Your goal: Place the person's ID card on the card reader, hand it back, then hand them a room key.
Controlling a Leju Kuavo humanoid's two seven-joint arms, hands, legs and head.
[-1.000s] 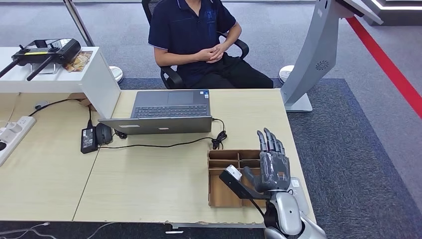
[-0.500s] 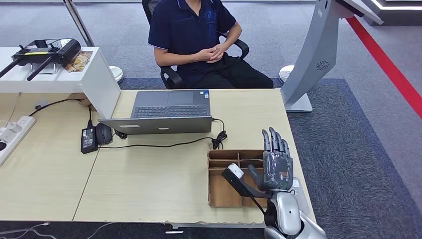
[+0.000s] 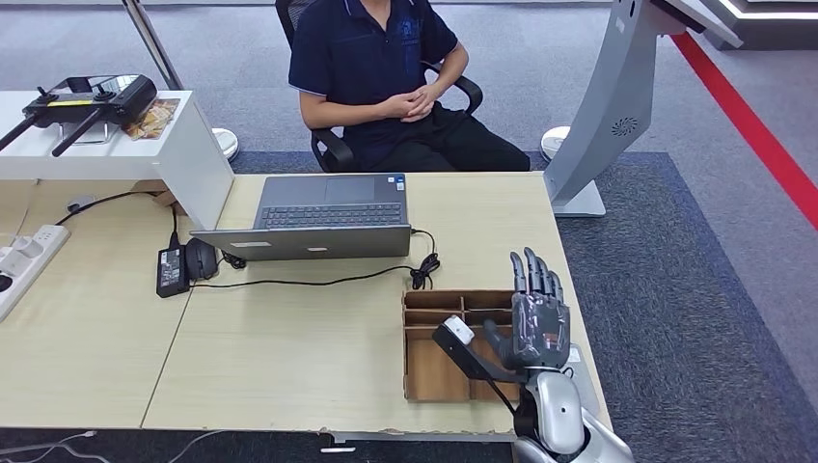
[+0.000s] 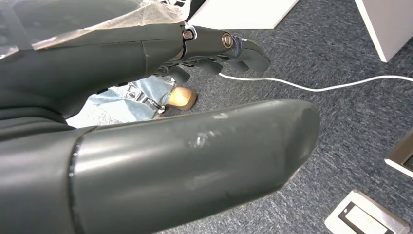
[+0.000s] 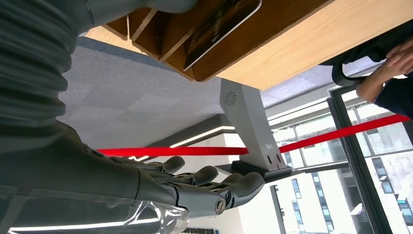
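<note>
My right hand [image 3: 536, 321] hovers over the right part of a wooden compartment box [image 3: 430, 380] near the table's front right corner. Its fingers [image 5: 209, 181] are stretched straight and the thumb stands apart from them, with nothing between. In the right wrist view a dark glossy card [image 5: 221, 27] with a pale edge leans in one of the box's compartments, close by the thumb. A pale flat device [image 3: 580, 374] lies at the table edge beside my wrist. The seated person [image 3: 381, 68] across the table has both hands folded in the lap. My left hand [image 4: 160, 122] hangs over the carpet, holding nothing.
A laptop [image 3: 318, 217] lies open at mid-table, its cable [image 3: 318, 282] running to a black power brick [image 3: 171, 270]. A white cabinet [image 3: 116, 145] carrying a drone controller stands at the left. A grey kiosk stand [image 3: 608, 106] rises right of the table. A power strip [image 3: 24, 260] lies far left.
My right hand has drifted a little to the right over the box, fingers still straight. The person has stayed still.
</note>
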